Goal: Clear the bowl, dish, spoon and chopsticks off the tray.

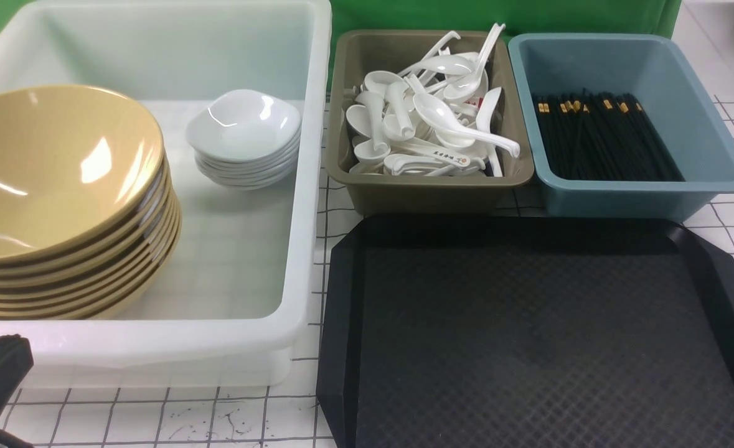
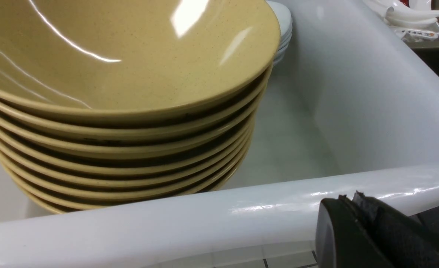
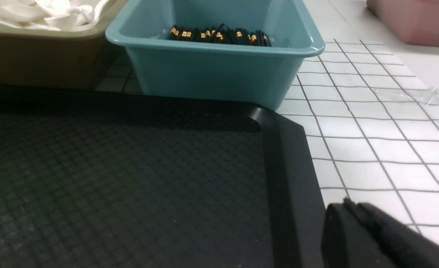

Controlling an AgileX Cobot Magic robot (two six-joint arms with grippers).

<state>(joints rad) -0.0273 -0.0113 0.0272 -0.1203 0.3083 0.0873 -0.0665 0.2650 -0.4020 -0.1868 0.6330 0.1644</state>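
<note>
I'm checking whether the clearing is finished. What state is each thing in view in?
tray: bare, nothing on it
bowls: stacked in the white tub
white dishes: stacked in the tub beside the bowls
spoons: piled loose in the olive-brown bin
chopsticks: lying in the blue bin
left gripper: shut, empty
right gripper: shut, empty

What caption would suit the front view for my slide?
Empty black tray before sorted tableware: yellow bowls and white dishes in white tub, spoons and chopsticks in bins.
</note>
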